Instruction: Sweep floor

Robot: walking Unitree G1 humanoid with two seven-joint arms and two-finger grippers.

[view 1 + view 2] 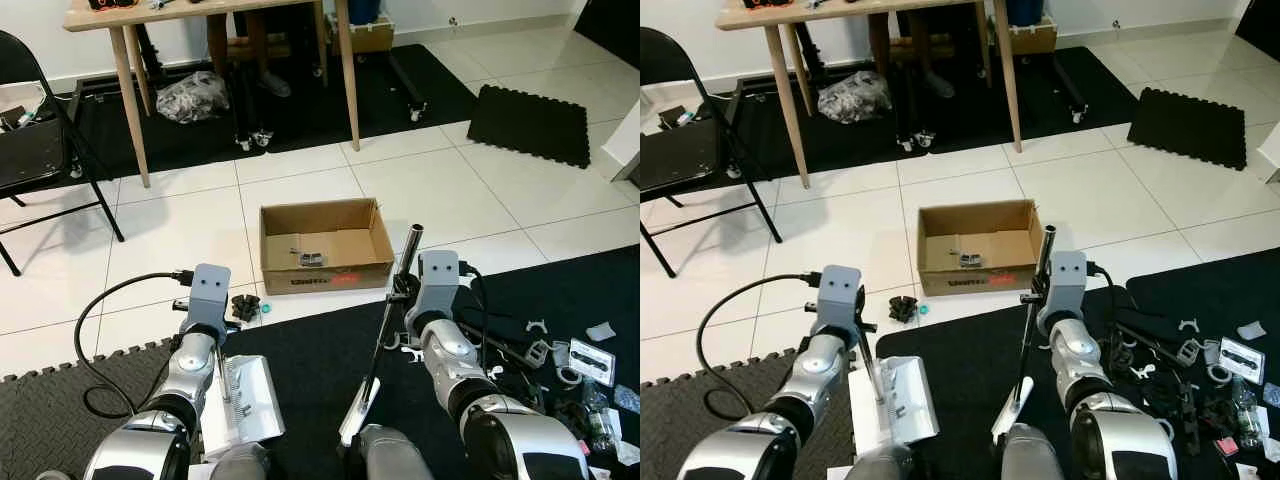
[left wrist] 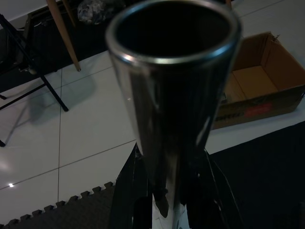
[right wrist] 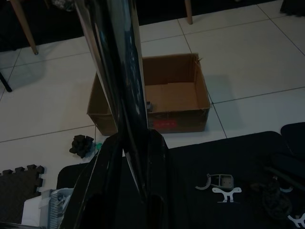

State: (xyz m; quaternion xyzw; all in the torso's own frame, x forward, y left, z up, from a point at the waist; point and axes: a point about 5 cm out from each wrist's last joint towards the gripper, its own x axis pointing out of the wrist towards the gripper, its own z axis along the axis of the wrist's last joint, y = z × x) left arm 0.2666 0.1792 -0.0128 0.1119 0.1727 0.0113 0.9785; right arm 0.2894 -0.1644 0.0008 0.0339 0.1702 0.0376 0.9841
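My left gripper [image 1: 222,325] is shut on the thin metal handle [image 2: 174,95] of a white dustpan [image 1: 245,405], which rests low over the black foam mat [image 1: 320,360] close to my body. A long metal broom pole [image 1: 392,315] is held in my shut right gripper [image 1: 402,290]; it slants down to a white lower end [image 1: 355,420] over the mat. A small black clump of debris [image 1: 243,306] lies on the white tiles just beyond the mat's edge, between the two arms. In the right wrist view the black fingers [image 3: 155,176] clasp the pole.
An open cardboard box [image 1: 325,245] holding a small grey part stands on the tiles ahead. Scattered clips and small parts [image 1: 560,360] litter the mat at right. A wooden table [image 1: 130,100], a black folding chair [image 1: 40,150] and a plastic bag [image 1: 192,96] stand farther back.
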